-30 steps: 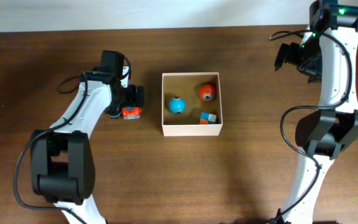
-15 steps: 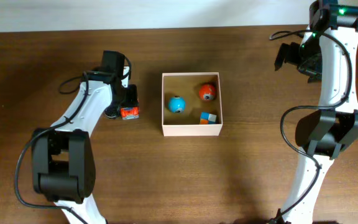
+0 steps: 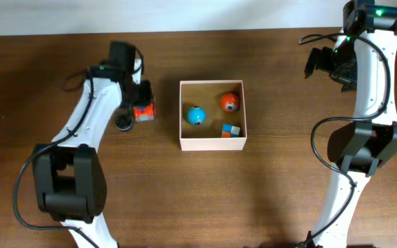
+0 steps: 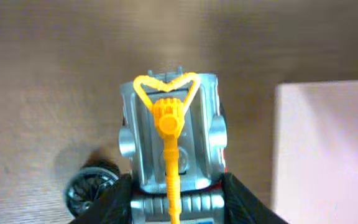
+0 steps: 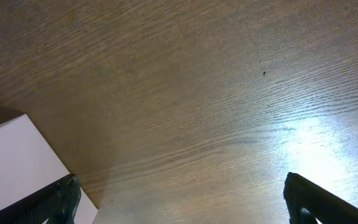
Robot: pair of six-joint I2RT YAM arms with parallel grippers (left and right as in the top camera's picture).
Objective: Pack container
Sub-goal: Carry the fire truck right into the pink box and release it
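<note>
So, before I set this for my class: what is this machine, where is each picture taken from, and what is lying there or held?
These are two robot arms at a wooden table. One picture looks straight down; the other two come from a camera on each wrist, so the dark shapes at their lower edges are that arm's own fingers. The left arm's fingers are shut on a grey toy with a yellow part, near the container. A small black wheel lies on the table beside it. The container holds a blue ball, an orange ball and a small coloured cube. The right arm's fingers stand open over bare wood, holding nothing.
</note>
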